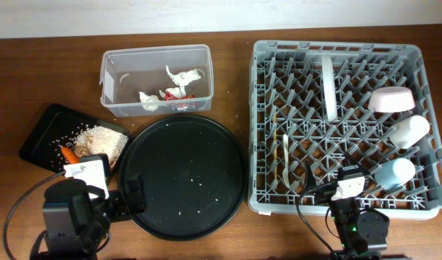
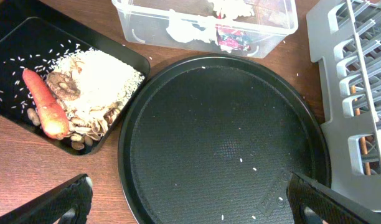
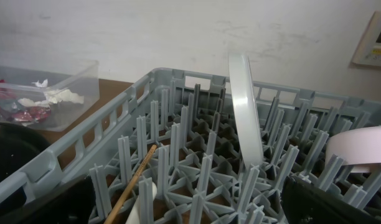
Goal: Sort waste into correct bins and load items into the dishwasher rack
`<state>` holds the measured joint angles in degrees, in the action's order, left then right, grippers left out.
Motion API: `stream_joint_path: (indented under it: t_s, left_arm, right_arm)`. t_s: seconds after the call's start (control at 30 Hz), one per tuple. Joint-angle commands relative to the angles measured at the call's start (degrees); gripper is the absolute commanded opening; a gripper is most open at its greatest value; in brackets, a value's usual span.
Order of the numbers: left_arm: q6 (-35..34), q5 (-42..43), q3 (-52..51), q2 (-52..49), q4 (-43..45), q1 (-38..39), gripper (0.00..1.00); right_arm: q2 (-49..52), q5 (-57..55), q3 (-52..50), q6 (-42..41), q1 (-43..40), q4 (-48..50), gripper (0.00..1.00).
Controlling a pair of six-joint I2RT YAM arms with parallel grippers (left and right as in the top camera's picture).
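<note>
The grey dishwasher rack [image 1: 261, 130] holds an upright white plate [image 1: 328, 87], a pale bowl [image 1: 391, 100], a white cup [image 1: 409, 130], a light blue cup [image 1: 396, 173], a white fork [image 1: 285, 155] and chopsticks [image 1: 274, 126]. The clear tub [image 1: 116, 61] holds white scraps [image 1: 179, 75] and a red wrapper [image 2: 233, 38]. The flat black tray [image 1: 40, 130] holds beige crumbs [image 2: 100, 78], a carrot [image 2: 46, 104] and a brown lump [image 2: 61, 86]. My left gripper [image 2: 190, 208] is open and empty over the round tray's left edge. My right gripper [image 3: 190, 205] is open and empty over the rack's front edge, facing the plate [image 3: 245, 112] and a chopstick [image 3: 131, 183].
The large round black tray [image 1: 185, 177] lies between the flat tray and the rack, with a few rice grains on it [image 2: 228, 143]. Loose grains dot the flat tray. A wall stands behind the table.
</note>
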<state>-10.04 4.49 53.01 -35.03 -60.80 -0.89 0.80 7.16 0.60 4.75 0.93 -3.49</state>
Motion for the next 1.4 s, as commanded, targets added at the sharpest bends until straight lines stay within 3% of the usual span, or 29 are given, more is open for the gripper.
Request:
stream_joint_path:
  t_s: [0.0,1.0,1.17,1.37]
  left_arm:
    - [0.7,0.2,-0.2,0.2,0.1,0.0,0.99]
    - [0.7,0.2,-0.8,2.6,-0.2,0.0,1.00]
    - [0.7,-2.8,-9.4,11.2,0.7,0.0,0.99]
    - [0.7,-2.8,-26.6,25.7,16.0,0.0,0.99]
  right_arm:
    - [-0.6,1.2,-0.3,0.6,0.6,-0.2,0.98]
    - [-0.5,1.2,-0.3,0.6,0.6,-0.2,0.98]
    - [-0.5,1.2,-0.3,0.6,0.6,-0.2,0.98]
    - [-0.5,1.2,-0.3,0.6,0.6,-0.2,0.98]
